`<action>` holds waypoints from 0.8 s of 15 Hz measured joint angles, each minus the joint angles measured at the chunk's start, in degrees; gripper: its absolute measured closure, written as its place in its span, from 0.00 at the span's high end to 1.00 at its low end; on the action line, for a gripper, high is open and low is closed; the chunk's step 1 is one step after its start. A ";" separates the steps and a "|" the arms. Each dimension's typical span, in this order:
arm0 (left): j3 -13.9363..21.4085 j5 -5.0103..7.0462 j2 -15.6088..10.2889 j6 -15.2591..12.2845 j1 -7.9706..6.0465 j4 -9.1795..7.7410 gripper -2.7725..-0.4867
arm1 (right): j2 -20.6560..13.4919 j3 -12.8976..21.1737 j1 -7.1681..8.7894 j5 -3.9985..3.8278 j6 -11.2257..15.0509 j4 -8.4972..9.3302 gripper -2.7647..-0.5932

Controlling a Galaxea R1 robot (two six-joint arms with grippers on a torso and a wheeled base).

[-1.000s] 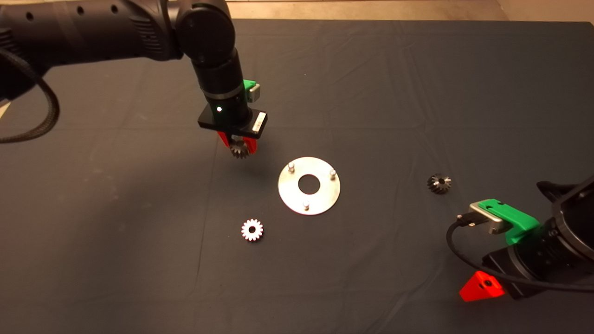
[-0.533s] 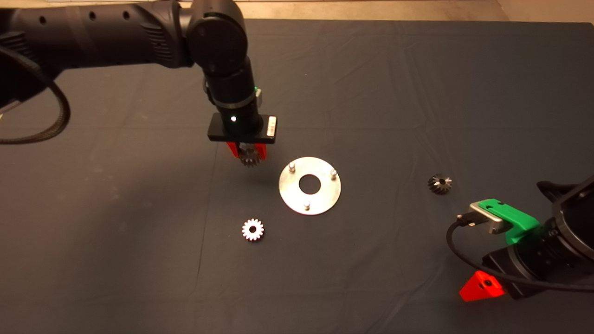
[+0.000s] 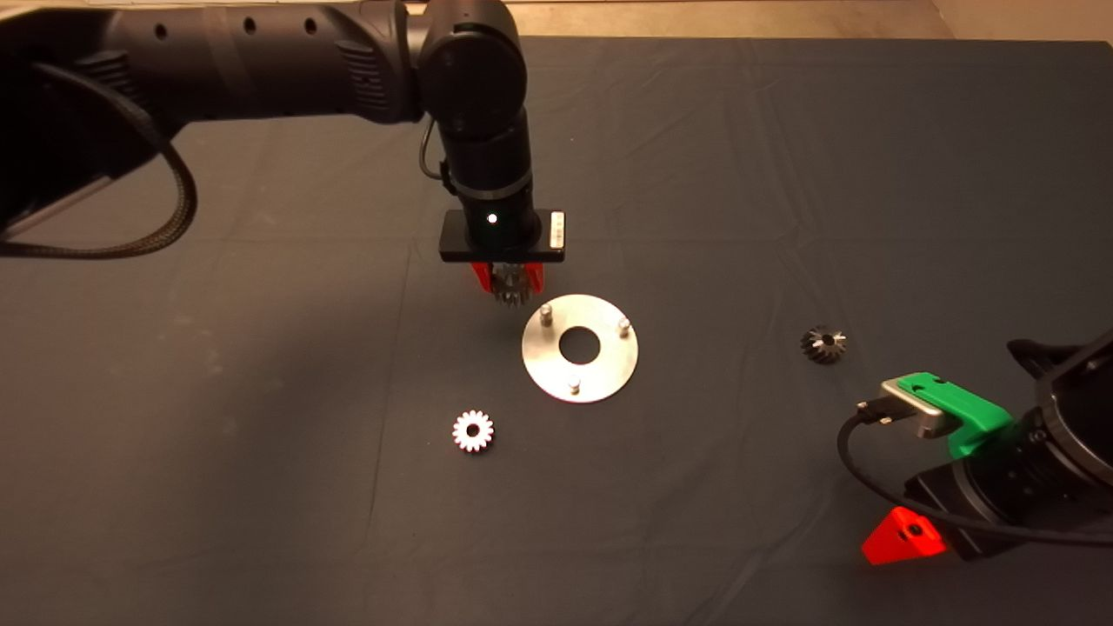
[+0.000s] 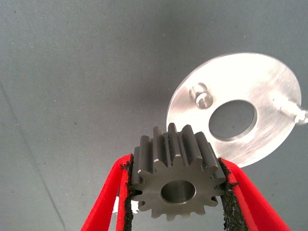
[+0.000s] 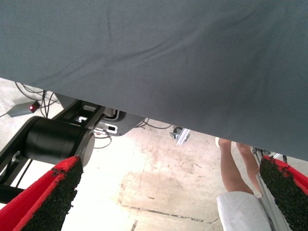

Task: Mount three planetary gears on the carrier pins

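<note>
The round silver carrier plate lies mid-mat with three bare pins: one at its upper left, one at the right, one at the front. My left gripper hangs just left of the upper-left pin, shut on a grey planetary gear held upright between its pads, above the mat beside the plate. A bright gear lies flat on the mat in front of the plate on its left. A darker gear stands on its end to the right. My right gripper is parked at the lower right, open.
The right wrist view looks past the mat's edge to the floor, with a black robot base and a person's legs.
My left arm has carried the gear to the right, from well left of the plate to just beside its upper-left pin. The right arm and the loose gears have not moved.
</note>
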 joint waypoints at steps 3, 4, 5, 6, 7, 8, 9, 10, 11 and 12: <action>-3.54 0.11 2.10 0.00 0.20 0.15 0.20 | 0.04 0.00 0.02 0.05 0.00 -0.01 0.98; -3.74 0.11 2.55 -0.02 0.59 0.13 0.20 | 0.01 0.00 0.01 0.05 0.00 0.01 0.98; -3.77 0.09 3.14 -0.04 1.13 0.11 0.20 | 0.01 0.00 0.02 0.04 0.00 -0.01 0.98; -4.05 0.02 3.92 -0.13 1.79 0.07 0.20 | 0.01 0.00 0.01 0.01 0.00 0.00 0.98; -4.67 0.00 4.49 -0.20 2.61 0.11 0.20 | 0.04 0.00 0.02 0.05 0.00 0.00 0.98; -5.04 -0.02 4.69 -0.20 3.39 0.13 0.20 | 0.03 0.00 0.01 0.05 0.00 -0.01 0.98; -5.06 -0.05 4.69 -0.22 3.93 0.33 0.20 | 0.04 0.00 0.01 0.05 0.00 -0.01 0.98; -5.12 0.00 4.65 -0.22 4.33 0.84 0.20 | -0.01 0.00 0.02 0.00 0.00 0.01 0.98; -5.15 0.04 4.66 -0.22 4.49 1.25 0.20 | 0.03 0.00 0.02 0.05 0.00 0.01 0.98; -5.17 0.02 4.66 -0.22 4.51 1.29 0.20 | 0.04 0.00 0.02 0.05 0.00 -0.01 0.98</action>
